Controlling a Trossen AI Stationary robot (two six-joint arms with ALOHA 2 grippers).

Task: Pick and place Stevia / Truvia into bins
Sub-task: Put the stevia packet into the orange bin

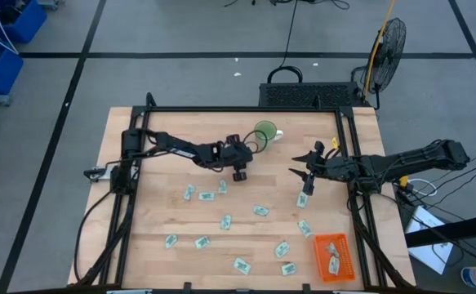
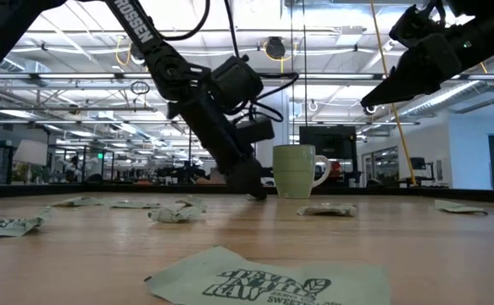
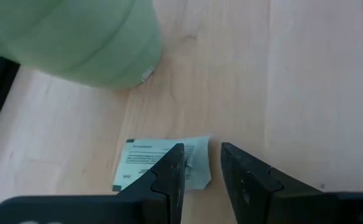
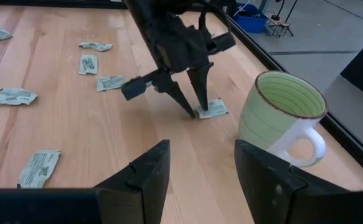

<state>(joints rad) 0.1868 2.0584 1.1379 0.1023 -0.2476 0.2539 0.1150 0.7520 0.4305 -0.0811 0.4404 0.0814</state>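
Right wrist view shows the left gripper (image 4: 197, 112) tips-down beside the mug (image 4: 281, 115), fingers half-spread astride a sachet (image 4: 211, 109) to pinch it, while the right gripper (image 1: 304, 171) hovers spread.

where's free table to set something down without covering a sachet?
Free: the far left corner behind the left gripper, and the strip between the mug and the right gripper. Crowded: the sachets across the near half, toward the orange tray.
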